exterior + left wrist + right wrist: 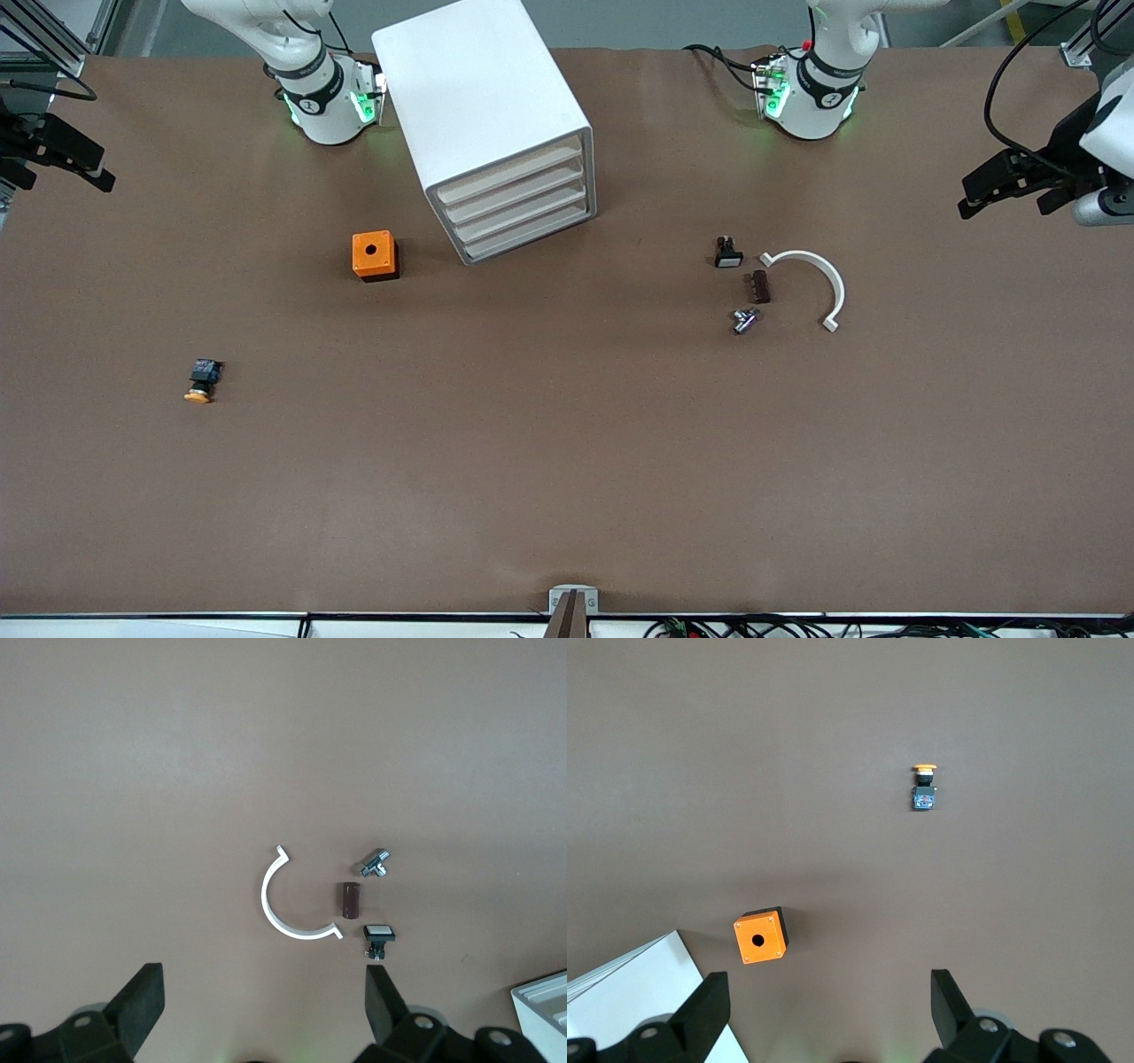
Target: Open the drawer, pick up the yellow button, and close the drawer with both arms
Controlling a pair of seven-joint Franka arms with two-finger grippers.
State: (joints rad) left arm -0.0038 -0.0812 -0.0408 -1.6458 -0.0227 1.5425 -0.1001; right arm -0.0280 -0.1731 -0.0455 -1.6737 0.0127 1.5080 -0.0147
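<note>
The button (200,381), with an orange-yellow cap and a black-and-blue body, lies on its side on the brown table, toward the right arm's end and nearer the front camera than the orange box. It also shows in the right wrist view (924,788). The white drawer cabinet (496,124) stands at the middle back with all its drawers shut. My right gripper (89,173) hangs open and empty above the table's edge at the right arm's end, fingers (704,1010) wide apart. My left gripper (979,195) hangs open and empty above the table at the left arm's end, fingers (385,1001) wide apart.
An orange cube box (375,255) with a round hole sits beside the cabinet. Toward the left arm's end lie a small black part with a white face (728,254), a brown block (760,286), a metal fitting (744,320) and a white curved strip (811,283).
</note>
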